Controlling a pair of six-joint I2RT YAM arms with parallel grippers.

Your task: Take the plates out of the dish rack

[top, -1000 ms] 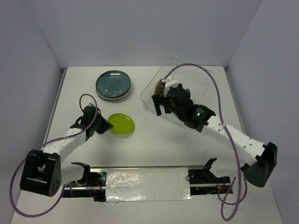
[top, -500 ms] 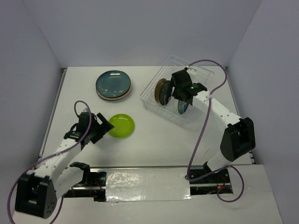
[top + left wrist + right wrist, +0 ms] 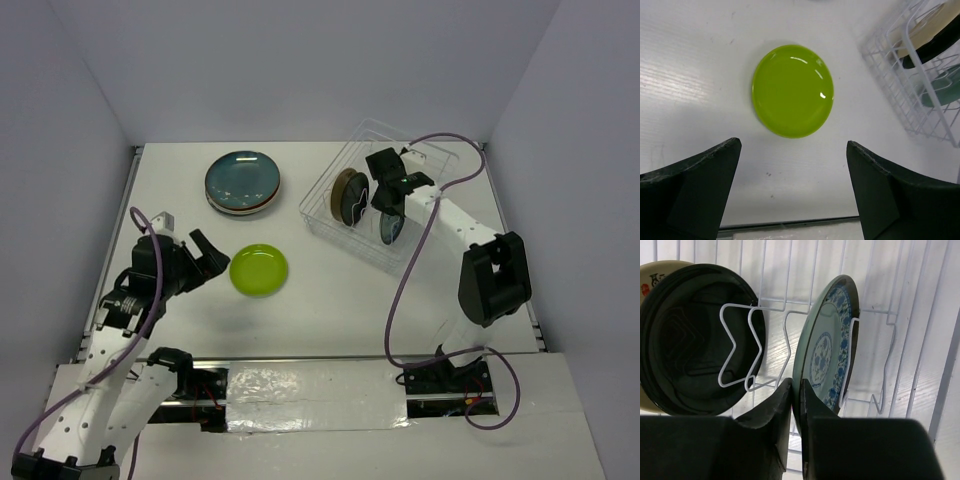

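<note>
White tabletop [image 3: 330, 300] is showing through the dish rack [image 3: 440, 170] where my right gripper [image 3: 796, 405] is pinching the near rim of the blue-patterned plate [image 3: 822, 355], standing on edge straight ahead of its jaws, while the left gripper [image 3: 792, 144] is hanging spread wide.

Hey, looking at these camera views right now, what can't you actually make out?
- Top view: how many plates lie under the teal plate; it covers them.
- Right wrist view: most of the tan plate, hidden behind the dark plate.
- Right wrist view: the lower rim of the blue-patterned plate, covered by the right gripper.
- Left wrist view: the dish rack, cut off by the right edge.
</note>
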